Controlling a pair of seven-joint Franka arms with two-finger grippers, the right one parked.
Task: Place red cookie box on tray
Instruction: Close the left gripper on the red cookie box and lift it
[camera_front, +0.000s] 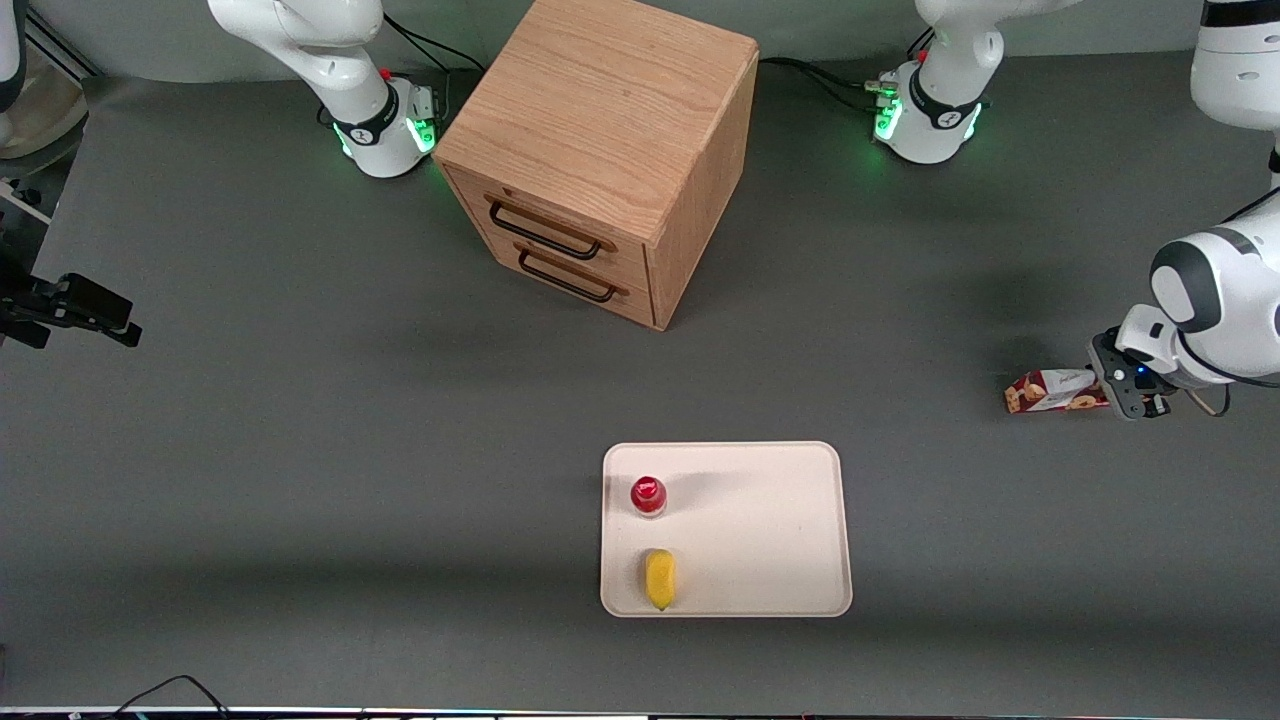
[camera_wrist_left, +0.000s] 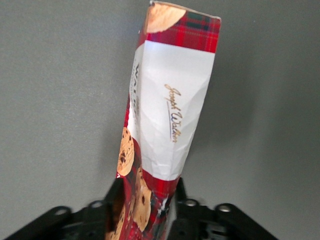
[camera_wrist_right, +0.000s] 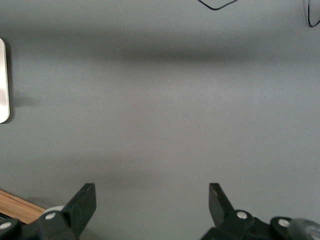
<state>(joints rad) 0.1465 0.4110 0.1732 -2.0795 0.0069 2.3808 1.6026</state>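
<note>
Your red cookie box (camera_wrist_left: 167, 110) is a long, narrow carton, and you should expect it to be light, stiff along its length but easily dented: the white label panel already shows creases. Its printed card looks smooth, so it may slip or swing if held only at the tip. It lies on the grey table (camera_front: 300, 420), well apart from the tray (camera_front: 780, 560), toward the working arm's end and farther from the front camera than the tray.

The gripper (camera_front: 1128, 392) is at the box's end farthest from the tray, and the wrist view shows its jaws closed against the carton's two narrow sides, one finger (camera_wrist_left: 116, 200) pressing each flank. Squeeze gently.

On the tray, a red-capped bottle (camera_front: 648, 495) and a yellow object (camera_front: 660, 578) sit along the edge toward the parked arm; the half nearer the box looks free, so aim there.
</note>
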